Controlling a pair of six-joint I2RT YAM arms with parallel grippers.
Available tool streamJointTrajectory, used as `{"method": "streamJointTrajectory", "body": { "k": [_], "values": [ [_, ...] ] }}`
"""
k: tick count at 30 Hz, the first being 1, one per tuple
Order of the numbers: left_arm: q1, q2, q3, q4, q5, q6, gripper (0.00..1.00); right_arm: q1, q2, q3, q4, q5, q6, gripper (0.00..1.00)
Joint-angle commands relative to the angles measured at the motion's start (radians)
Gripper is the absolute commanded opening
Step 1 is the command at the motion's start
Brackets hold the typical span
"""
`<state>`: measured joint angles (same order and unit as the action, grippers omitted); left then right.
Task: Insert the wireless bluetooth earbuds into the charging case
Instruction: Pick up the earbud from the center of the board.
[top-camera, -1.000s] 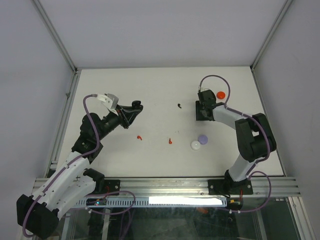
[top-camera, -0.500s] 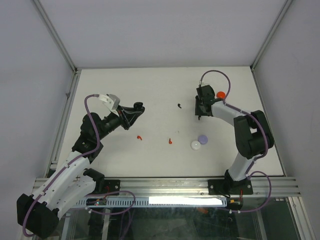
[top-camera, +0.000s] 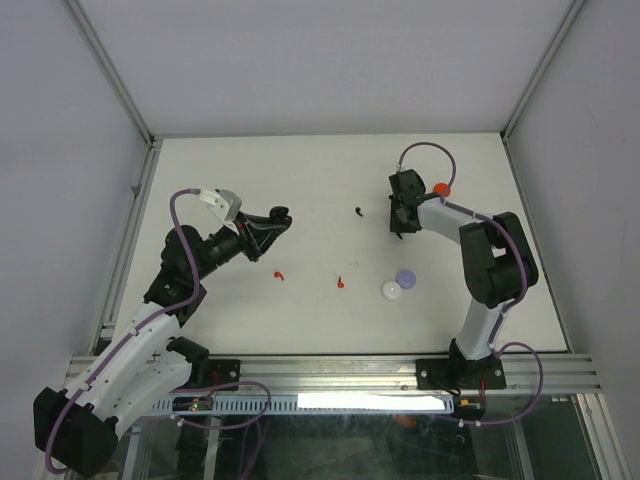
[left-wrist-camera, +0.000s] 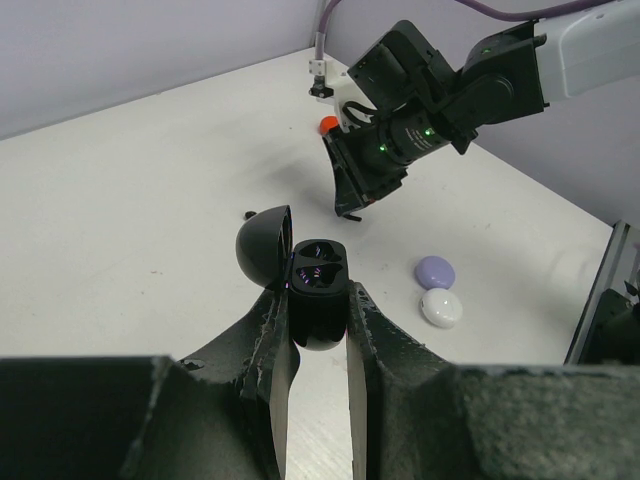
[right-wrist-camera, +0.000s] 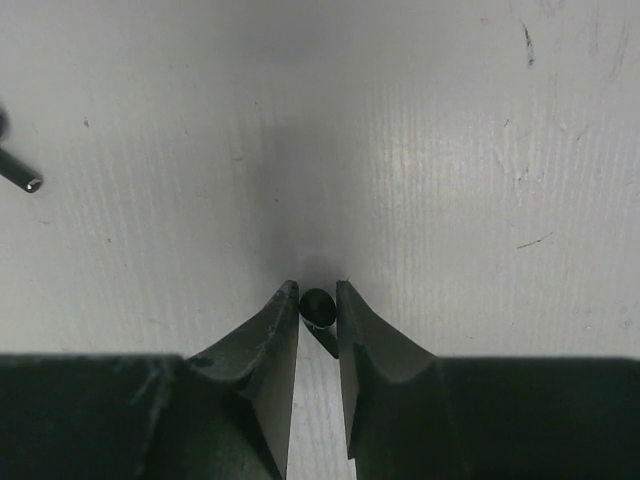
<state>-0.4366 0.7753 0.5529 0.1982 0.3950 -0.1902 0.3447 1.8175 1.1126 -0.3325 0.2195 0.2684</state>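
Observation:
My left gripper (left-wrist-camera: 318, 297) is shut on an open black charging case (left-wrist-camera: 316, 285), held above the table with its lid (left-wrist-camera: 264, 244) flipped up to the left; the top view shows that case (top-camera: 277, 215) at the left. My right gripper (right-wrist-camera: 318, 293) points down at the table and is closing on a black earbud (right-wrist-camera: 318, 306) between its fingertips. In the top view the right gripper (top-camera: 399, 227) is at the back right. A second black earbud (top-camera: 358, 211) lies to its left. Two red earbuds (top-camera: 279, 274) (top-camera: 341, 282) lie nearer the front.
A lilac case (top-camera: 405, 277) and a white case (top-camera: 392, 290) lie shut side by side right of centre. A red case (top-camera: 441, 189) sits behind the right wrist. The table's raised metal edges run along both sides.
The right gripper's fingers have closed in around the black earbud, and its wrist has shifted slightly toward the back. The left arm with the case has barely moved.

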Motion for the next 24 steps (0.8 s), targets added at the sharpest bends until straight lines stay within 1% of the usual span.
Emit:
{"method": "streamJointTrajectory", "body": {
  "k": [1, 5, 8, 11, 15, 17, 20, 24],
  "values": [
    [0.011, -0.008, 0.038, 0.039, 0.027, 0.027, 0.0, -0.002, 0.014, 0.029, -0.057, -0.013, 0.007, 0.24],
    [0.011, -0.006, 0.038, 0.038, 0.03, 0.027, 0.0, 0.001, 0.002, 0.035, -0.089, -0.017, -0.008, 0.28],
    [0.012, 0.001, 0.041, 0.039, 0.041, 0.026, 0.0, 0.002, 0.016, 0.049, -0.112, -0.022, -0.019, 0.28],
    [0.012, 0.002, 0.041, 0.039, 0.046, 0.026, 0.0, 0.007, 0.032, 0.053, -0.115, -0.025, -0.022, 0.25],
    [0.012, 0.001, 0.042, 0.038, 0.051, 0.032, 0.0, 0.011, 0.029, 0.047, -0.1, -0.035, -0.028, 0.15],
    [0.012, -0.001, 0.041, 0.04, 0.06, 0.04, 0.0, 0.013, 0.003, 0.038, -0.086, -0.042, -0.034, 0.11],
    [0.012, -0.007, 0.038, 0.044, 0.08, 0.052, 0.0, 0.017, -0.039, 0.03, -0.073, -0.066, -0.037, 0.1],
    [0.012, -0.011, 0.007, 0.104, 0.111, 0.06, 0.0, 0.039, -0.134, -0.002, -0.032, -0.111, -0.036, 0.09]
  ]
}}
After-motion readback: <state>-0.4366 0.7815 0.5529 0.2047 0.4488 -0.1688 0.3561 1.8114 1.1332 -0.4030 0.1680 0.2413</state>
